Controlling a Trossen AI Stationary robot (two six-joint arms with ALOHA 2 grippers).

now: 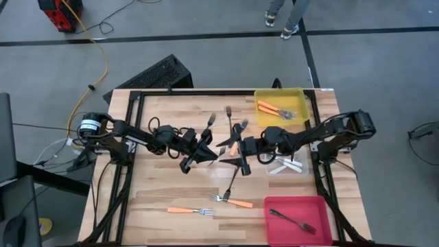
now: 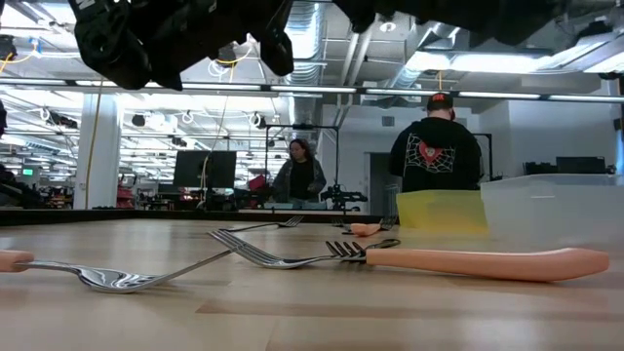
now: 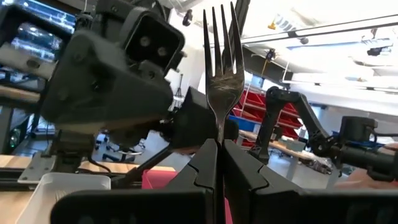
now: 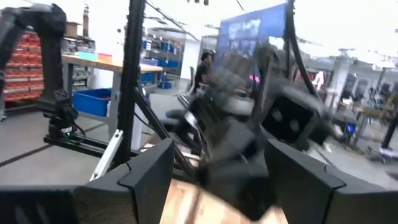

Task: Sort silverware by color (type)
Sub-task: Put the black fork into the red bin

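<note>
Meeting over the middle of the tabletop (image 1: 164, 192), the two arms are facing each other just beside the yellow bin (image 1: 280, 108). The left gripper (image 1: 208, 155) is clamping a dark fork (image 3: 222, 68) by its handle; only the left wrist view is showing this clearly, with the tines standing straight up between the closed fingers (image 3: 202, 168) and the other arm's camera housing looming close behind. From the high view the fork is hard to make out between the two grippers. The right gripper (image 1: 236, 159) is standing wide, its fingers (image 4: 149, 174) spread well apart in the right wrist view and holding nothing.

The high view alone is laying out the sorting: orange-handled forks (image 1: 276, 108) lying in the yellow bin, pale forks (image 1: 285, 166) in the clear bin (image 1: 302, 171) below it, and one dark fork in the red bin (image 1: 295, 206). Loose forks are lying between the arms and toward the tabletop's near edge, among them an orange-handled fork (image 1: 190, 210). The low view is adding two people (image 2: 436, 156) standing beyond the tabletop.
</note>
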